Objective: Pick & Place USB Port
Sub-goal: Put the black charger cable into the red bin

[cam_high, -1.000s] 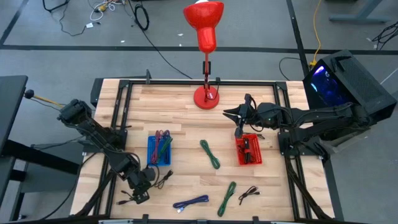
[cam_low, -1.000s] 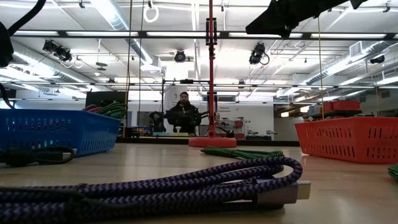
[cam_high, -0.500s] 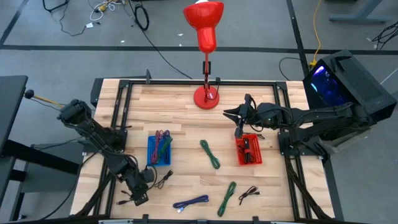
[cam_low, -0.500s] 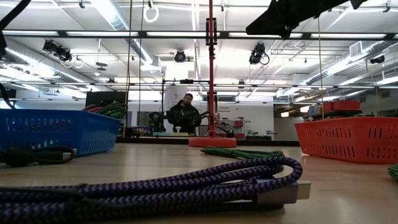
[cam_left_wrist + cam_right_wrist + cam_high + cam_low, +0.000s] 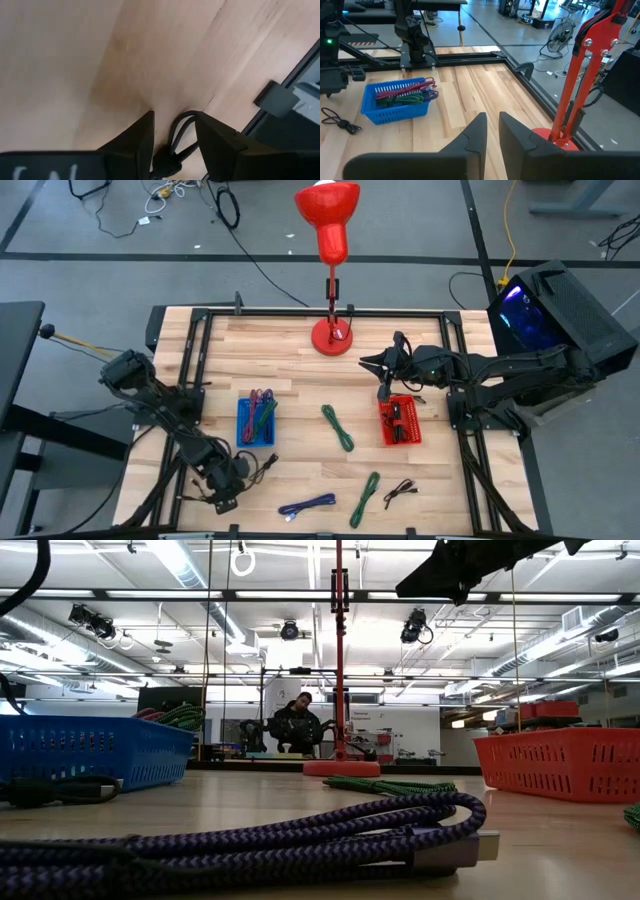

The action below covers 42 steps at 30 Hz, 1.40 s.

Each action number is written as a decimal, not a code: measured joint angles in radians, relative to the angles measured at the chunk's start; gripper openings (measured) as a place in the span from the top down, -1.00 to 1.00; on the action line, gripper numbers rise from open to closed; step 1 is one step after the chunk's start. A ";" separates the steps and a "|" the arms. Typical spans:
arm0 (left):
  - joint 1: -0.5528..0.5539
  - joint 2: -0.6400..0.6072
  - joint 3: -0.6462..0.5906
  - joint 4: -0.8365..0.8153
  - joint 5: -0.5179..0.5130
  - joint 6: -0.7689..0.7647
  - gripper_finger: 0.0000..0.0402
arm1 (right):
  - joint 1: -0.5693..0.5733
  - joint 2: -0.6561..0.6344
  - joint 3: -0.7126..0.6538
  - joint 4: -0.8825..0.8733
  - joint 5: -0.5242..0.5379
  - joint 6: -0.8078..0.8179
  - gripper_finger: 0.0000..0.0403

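Note:
A black USB cable (image 5: 258, 468) lies on the wooden table at the near left; part of it also shows in the low view (image 5: 60, 790). My left gripper (image 5: 224, 492) is down over its near-left end, open. In the left wrist view my left gripper (image 5: 175, 142) has one finger on each side of a loop of the cable (image 5: 178, 131), which lies on the wood. Whether a finger touches the loop, I cannot tell. My right gripper (image 5: 385, 383) hangs shut and empty above the far edge of the red basket (image 5: 400, 421).
A blue basket (image 5: 257, 420) holds cables. Two green cables (image 5: 338, 427) (image 5: 365, 498), a purple cable (image 5: 308, 505) and another black cable (image 5: 400, 491) lie on the table. A red lamp (image 5: 330, 335) stands at the far edge. The black table frame (image 5: 275, 97) is close to my left gripper.
My left arm has sunk and shifted a little toward the table's near edge, bringing its gripper lower over the black cable. My right arm has kept still.

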 joint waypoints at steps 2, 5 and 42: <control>0.007 -0.001 0.000 0.000 -0.004 0.026 0.26 | 0.000 0.000 0.000 0.001 0.000 0.000 0.75; 0.018 0.000 0.000 0.000 0.031 0.046 0.26 | 0.000 0.000 0.000 0.001 0.000 0.000 0.75; -0.012 0.025 0.001 0.043 0.060 0.071 0.29 | 0.000 0.007 0.000 -0.017 -0.020 0.027 0.75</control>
